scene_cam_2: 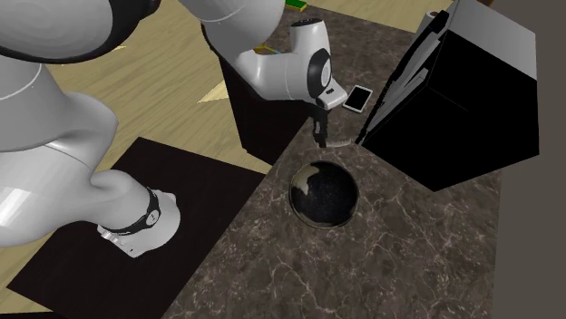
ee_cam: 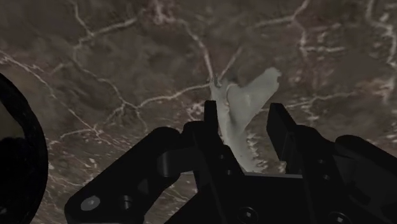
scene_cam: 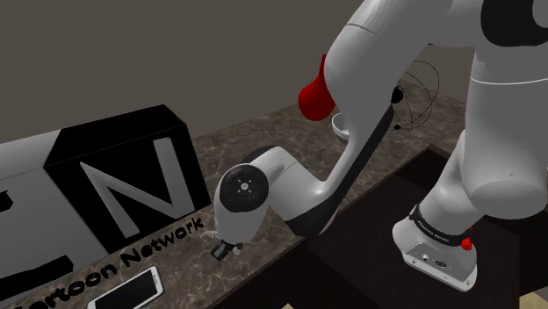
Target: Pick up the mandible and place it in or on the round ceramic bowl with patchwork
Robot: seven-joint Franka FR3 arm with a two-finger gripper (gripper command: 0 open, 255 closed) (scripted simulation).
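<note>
The mandible (ee_cam: pixel 247 100) is a pale, forked bone lying on the dark marbled counter (ee_cam: pixel 127 70). In the wrist view it sits between my gripper's (ee_cam: pixel 245 116) two black fingers, close against one finger (ee_cam: pixel 210 121) and with a gap to the other, so it is not clasped. The gripper is open and low over the counter (scene_cam: pixel 223 248), in front of the black box. The round bowl (scene_cam_2: pixel 324 193) is dark and speckled, a short way from the gripper (scene_cam_2: pixel 319 136) along the counter. Its dark rim (ee_cam: pixel 25 146) curves in beside the gripper.
A big black box with white letters (scene_cam: pixel 97 184) stands on the counter behind the gripper (scene_cam_2: pixel 472 100). A white phone (scene_cam: pixel 127 290) lies near it (scene_cam_2: pixel 361 98). A red object (scene_cam: pixel 314 97) and a wire frame (scene_cam: pixel 417 92) are at the far end. The counter edge drops to a dark mat (scene_cam_2: pixel 190 195).
</note>
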